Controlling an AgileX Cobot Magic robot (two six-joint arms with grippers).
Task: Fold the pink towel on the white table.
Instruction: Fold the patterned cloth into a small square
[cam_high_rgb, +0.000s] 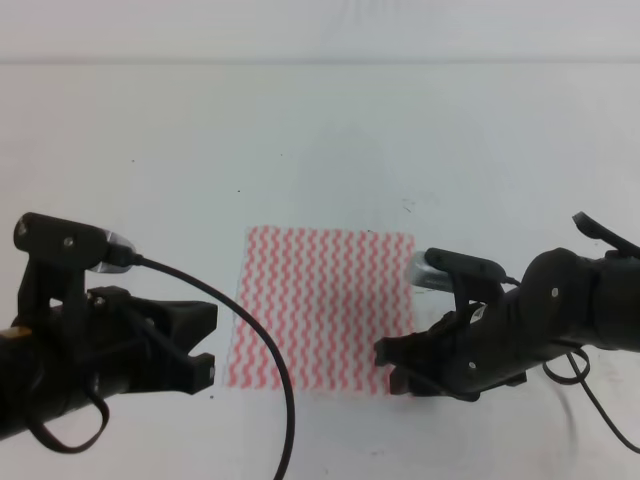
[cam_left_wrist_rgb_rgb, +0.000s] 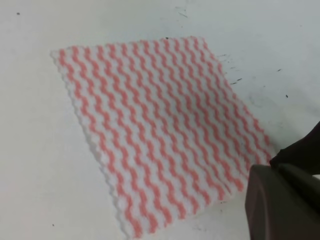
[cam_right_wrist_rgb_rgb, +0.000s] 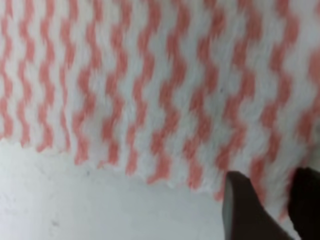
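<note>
On the white table (cam_high_rgb: 150, 130) the towel (cam_high_rgb: 320, 305) lies flat, unfolded; right gripper (cam_high_rgb: 396, 363) sits at its corner, left gripper (cam_high_rgb: 203, 343) is off it, both with jaws apart, 0 folds made.

Only one non-task thing is showing: a pale band (cam_high_rgb: 320, 28), lying just beyond the far edge of the white table (cam_high_rgb: 150, 120) in the exterior high view.
- It is running the full width of the view, left to right.
- It is showing plain whitish-grey, with no marks or objects legible on it.
- A faint, slightly darker straight line is marking where the band is meeting that far edge.
- It is reading as flat and evenly lit; wall or further surface, cannot tell.
</note>
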